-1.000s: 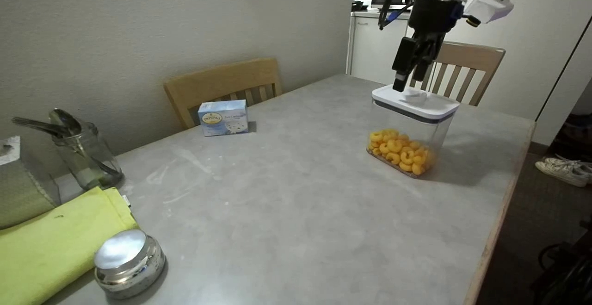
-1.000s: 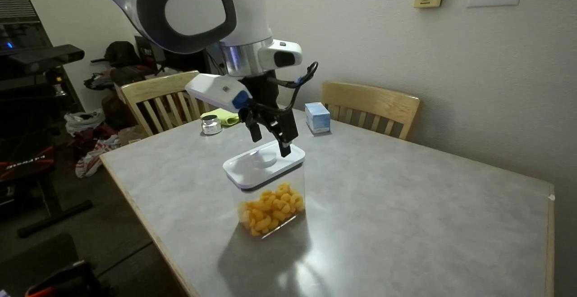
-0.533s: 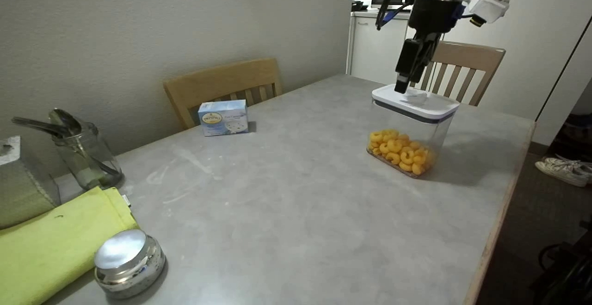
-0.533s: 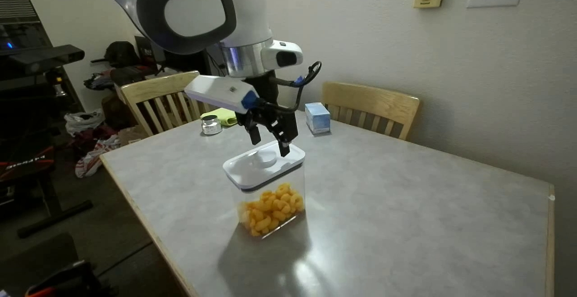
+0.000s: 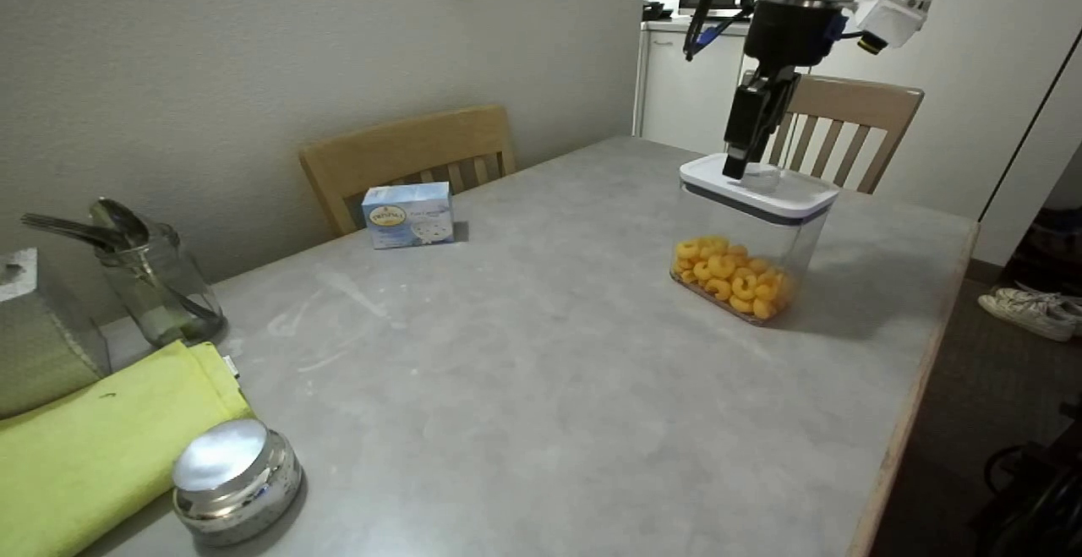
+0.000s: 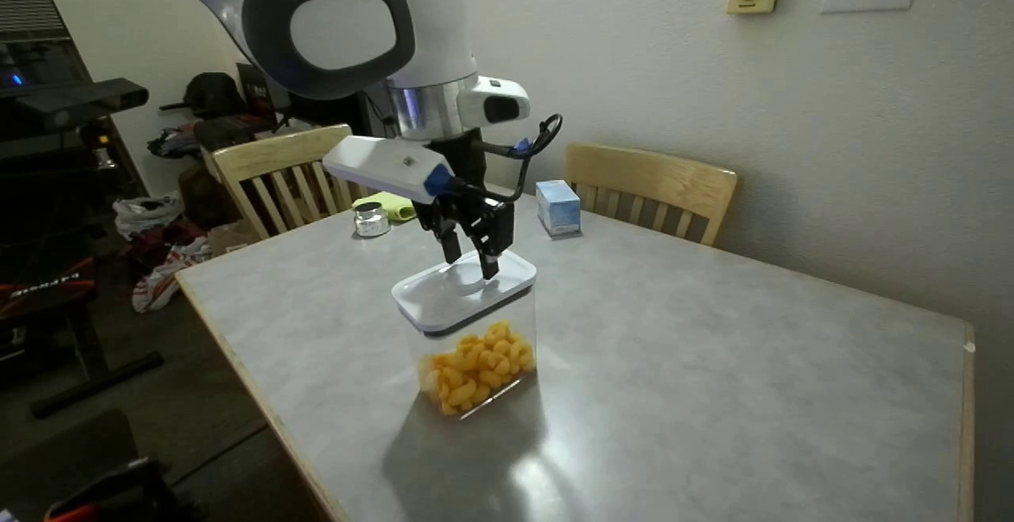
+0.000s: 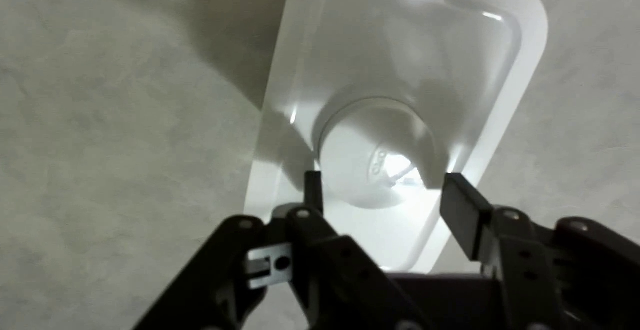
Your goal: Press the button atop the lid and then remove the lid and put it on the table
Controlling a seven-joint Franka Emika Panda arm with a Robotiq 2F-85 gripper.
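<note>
Near one surface (image 5: pixel 524 346) edge, the tool (image 7: pixel 382 181) hangs wide over the raised button (image 7: pixel 365 139); lifting the lid (image 7: pixel 355 44) seems the step. It should squeeze next.

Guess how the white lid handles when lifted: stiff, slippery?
The white lid is probably stiff: no sag shows across its top. Likely slippery, given the glossy highlights in the wrist view. Seated on the clear container, it might drag that along if pulled.
</note>
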